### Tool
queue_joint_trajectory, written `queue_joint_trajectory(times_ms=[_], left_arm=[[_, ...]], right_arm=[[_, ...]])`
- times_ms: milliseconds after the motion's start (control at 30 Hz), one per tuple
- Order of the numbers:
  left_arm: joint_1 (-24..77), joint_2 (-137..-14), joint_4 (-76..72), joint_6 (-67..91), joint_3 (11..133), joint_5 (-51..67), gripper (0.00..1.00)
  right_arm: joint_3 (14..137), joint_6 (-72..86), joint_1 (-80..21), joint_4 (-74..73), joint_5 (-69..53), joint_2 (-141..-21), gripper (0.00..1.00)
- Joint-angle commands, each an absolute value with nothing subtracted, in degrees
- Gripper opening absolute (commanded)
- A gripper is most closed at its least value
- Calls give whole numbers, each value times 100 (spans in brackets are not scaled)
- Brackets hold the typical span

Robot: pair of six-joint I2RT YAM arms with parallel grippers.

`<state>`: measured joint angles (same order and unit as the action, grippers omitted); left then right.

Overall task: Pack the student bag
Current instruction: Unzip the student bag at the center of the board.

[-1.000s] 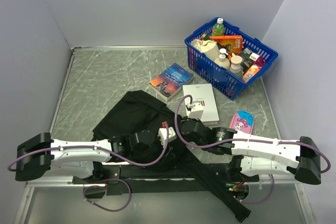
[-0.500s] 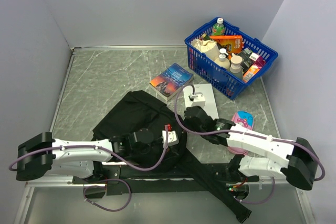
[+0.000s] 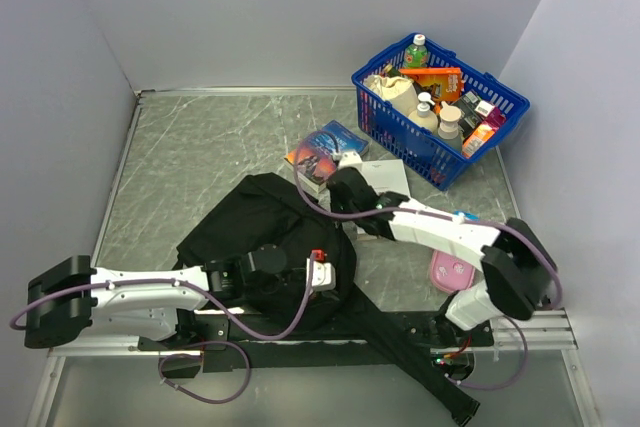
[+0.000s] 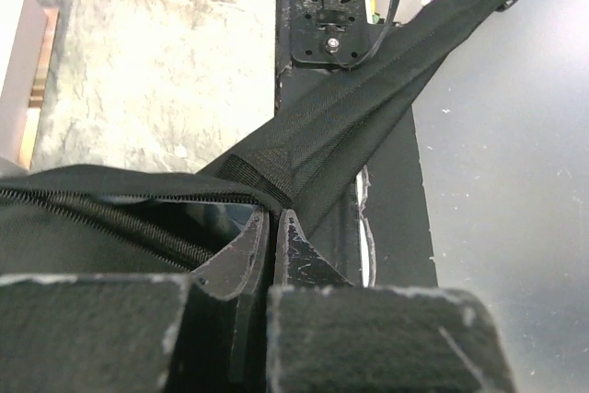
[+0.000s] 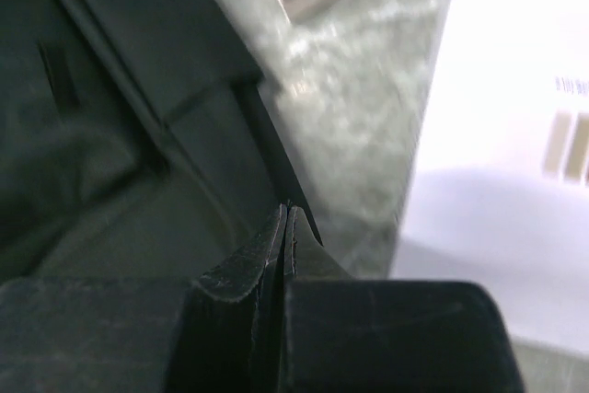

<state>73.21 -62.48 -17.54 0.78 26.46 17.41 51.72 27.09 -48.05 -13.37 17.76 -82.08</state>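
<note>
The bag [image 3: 255, 232] lies flat on the table [image 3: 200, 147], toward 7 o'clock from the table's middle, with its long strap [image 4: 368, 108] trailing off toward 5 o'clock past the arm bases.

The left gripper [image 4: 276, 218] sits at the bag's 4 o'clock edge. Its jaws are closed right where the strap root meets the zipper [image 4: 110, 213]. I cannot tell whether fabric is nipped between them. That spot suits lifting the rim so the mouth gapes.

The right gripper [image 5: 287, 213] is at the bag's 1 o'clock corner, jaws pressed together with nothing between them. It is low over the table, just beside the white book [image 3: 392, 177]. It probably means to work on the bag's far edge or go for a book.

The coloured book [image 3: 325, 142] lies at 12 o'clock of that gripper. A pink case [image 3: 455, 269] rests at 4 o'clock, and a blue basket [image 3: 505, 107] stands at 2 o'clock. Nothing looks packed yet.
</note>
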Motion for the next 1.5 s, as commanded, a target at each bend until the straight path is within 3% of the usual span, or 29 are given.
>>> queue_joint_trajectory(times_ms=[0,400,467,500,533,567,633,667,867,1100,1467], left_arm=[[7400,-6047,-1942,-219,2681,2496,1],[7400,-5950,-1942,-246,2593,2461,1],[7400,-5906,-1934,-255,2575,2330,4],[7400,-5880,-1890,-272,2566,2260,13],[7400,-5819,-1837,-290,2566,2180,23],[7400,-5784,-1776,-325,2575,2067,27],[7339,-5643,-1574,-448,2619,1531,44],[7261,-5608,-1504,-518,2750,1399,43],[6662,-5572,-809,-694,3304,897,57],[6645,-5599,-528,-414,2918,527,54],[6645,-5880,-650,-413,3050,685,50]], right_arm=[[6072,2321,-4579,-835,1960,-8875,0],[7119,2522,-4526,-817,2083,-9800,0],[6918,2584,-4500,-800,2030,-9590,17],[6830,2654,-4509,-791,2022,-9467,24],[6603,2689,-4509,-748,1987,-9335,40],[6505,2724,-4509,-764,1934,-9021,46],[6242,2865,-4500,-861,1855,-8703,56],[6171,2900,-4500,-931,1750,-8414,57],[5170,3357,-4526,-1353,1354,-7088,61],[4193,3875,-5018,-1827,967,-5960,61],[3429,5079,-6275,-2672,1538,-4721,53]])
